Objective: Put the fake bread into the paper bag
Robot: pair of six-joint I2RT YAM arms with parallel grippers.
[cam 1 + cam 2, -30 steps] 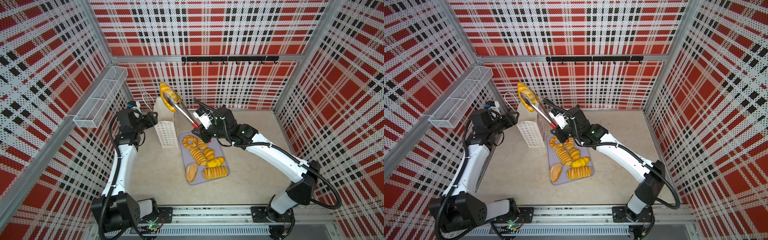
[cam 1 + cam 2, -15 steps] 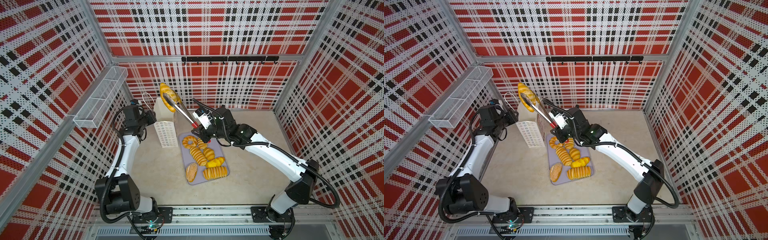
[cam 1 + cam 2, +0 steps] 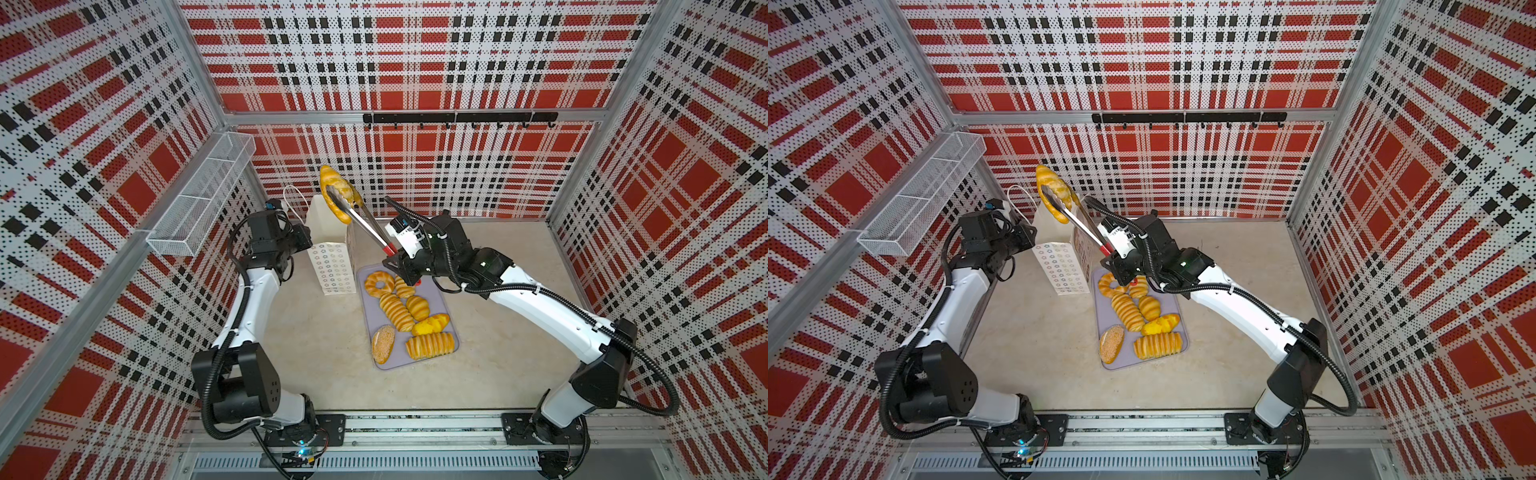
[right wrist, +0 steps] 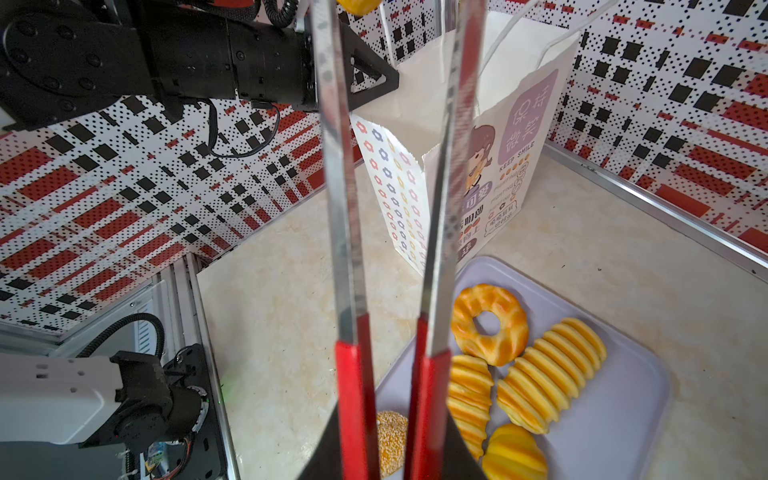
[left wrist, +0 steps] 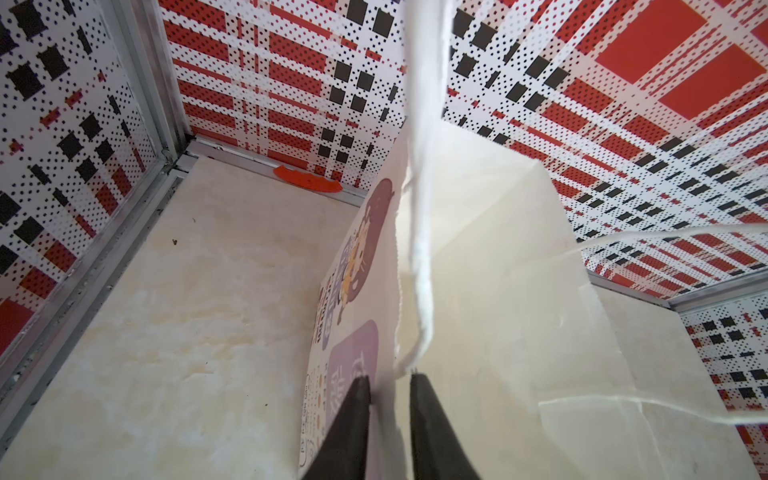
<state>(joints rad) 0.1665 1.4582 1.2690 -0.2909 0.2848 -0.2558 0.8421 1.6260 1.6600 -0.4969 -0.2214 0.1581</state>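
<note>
A wire basket [image 3: 199, 195] is mounted on the left wall, well apart from the work area. The left gripper [image 3: 306, 240] is positioned at the upper left rim of the paper bag [image 3: 334, 270]. In the left wrist view its fingers [image 5: 349, 428] are set narrow, one on each side of the bag's paper wall. Whether the paper is actually pinched cannot be told. A cord handle [image 5: 419, 249] hangs across that view directly ahead of the fingers. An orange fragment [image 5: 307, 180] lies at the foot of the wall beyond the bag.

The paper bag stands upright on the table [image 3: 498, 353] with its mouth open.

A long loaf [image 3: 330, 176] is gripped in the tips of the tongs [image 3: 370, 226] and is raised above the bag's mouth in both top views. The red handles of the tongs are clamped between the closed jaws of the right gripper [image 3: 401, 266]. The two tong arms cross the middle of the right wrist view and partly mask the bag.

Just right of the bag, a grey tray [image 3: 373, 318] carries seven breads, among them:
- a ring [image 3: 379, 283]
- a ridged loaf [image 3: 397, 311]
- a seeded oval [image 3: 383, 343]

The right gripper hangs over the tray's far end. A black hook rail [image 3: 457, 118] is fixed to the back wall.
</note>
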